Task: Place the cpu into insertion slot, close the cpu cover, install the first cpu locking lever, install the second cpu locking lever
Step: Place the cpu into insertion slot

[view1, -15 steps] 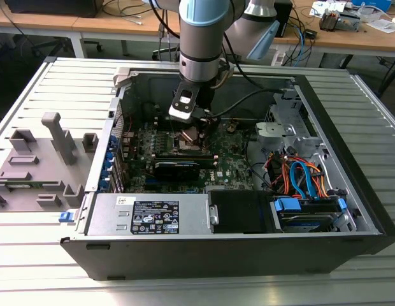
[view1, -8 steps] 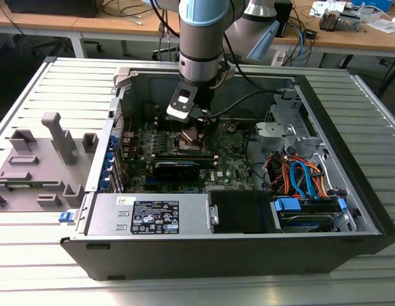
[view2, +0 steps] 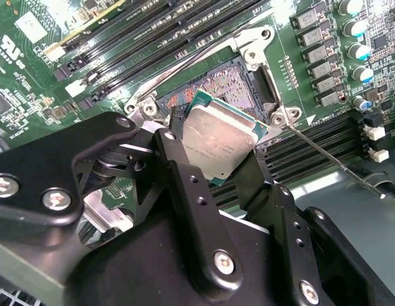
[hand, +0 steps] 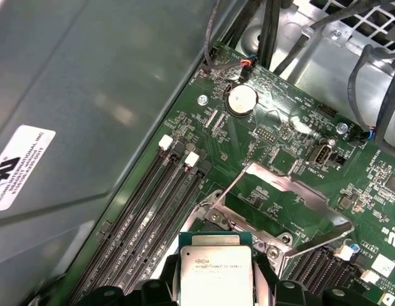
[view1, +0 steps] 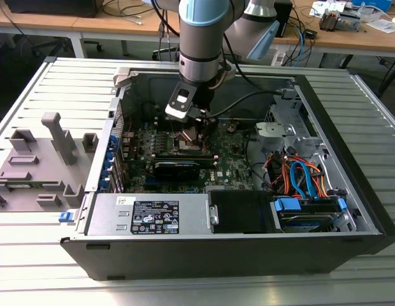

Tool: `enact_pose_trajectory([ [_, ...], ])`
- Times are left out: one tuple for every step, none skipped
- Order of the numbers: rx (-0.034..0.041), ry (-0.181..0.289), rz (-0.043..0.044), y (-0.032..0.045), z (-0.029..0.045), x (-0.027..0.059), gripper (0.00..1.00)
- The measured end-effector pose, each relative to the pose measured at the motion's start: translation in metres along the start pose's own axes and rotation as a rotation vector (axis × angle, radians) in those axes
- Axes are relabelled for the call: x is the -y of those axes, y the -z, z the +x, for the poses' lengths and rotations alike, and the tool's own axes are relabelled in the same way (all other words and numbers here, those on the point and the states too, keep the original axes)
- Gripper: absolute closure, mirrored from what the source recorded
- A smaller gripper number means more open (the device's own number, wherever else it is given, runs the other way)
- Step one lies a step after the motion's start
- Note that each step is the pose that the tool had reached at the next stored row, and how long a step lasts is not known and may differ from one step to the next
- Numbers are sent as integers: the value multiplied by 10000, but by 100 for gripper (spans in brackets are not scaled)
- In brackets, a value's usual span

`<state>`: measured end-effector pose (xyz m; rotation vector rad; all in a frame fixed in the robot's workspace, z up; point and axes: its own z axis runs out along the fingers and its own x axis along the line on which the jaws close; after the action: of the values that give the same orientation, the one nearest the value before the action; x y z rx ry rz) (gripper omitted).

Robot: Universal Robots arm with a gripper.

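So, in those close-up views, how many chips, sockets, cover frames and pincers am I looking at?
cpu: 1
insertion slot: 1
cpu cover: 1
pincer: 1
Total: 4

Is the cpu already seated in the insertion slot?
No: in the second wrist view the gripper holds the cpu tilted, clear of the insertion slot, whose contacts lie bare.

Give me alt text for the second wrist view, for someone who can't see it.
A black pincer grips the cpu by its edges, tilted over the open insertion slot. Around the slot lies green circuit board with long dark memory slots.
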<state>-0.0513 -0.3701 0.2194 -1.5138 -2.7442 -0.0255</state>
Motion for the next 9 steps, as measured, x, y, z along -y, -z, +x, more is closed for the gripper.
enact_pose_trajectory([
  [1,-33,-1,0,0,0,45],
  [1,-65,-2,0,0,0,45],
  [1,-101,-2,0,0,0,45],
  [1,-135,-3,0,0,0,45],
  [2,-186,-3,0,0,0,45],
  [2,-215,-4,0,0,0,45],
  [3,-241,-4,0,0,0,45],
  [3,-273,-4,0,0,0,45],
  [3,-297,-5,0,0,0,45],
])
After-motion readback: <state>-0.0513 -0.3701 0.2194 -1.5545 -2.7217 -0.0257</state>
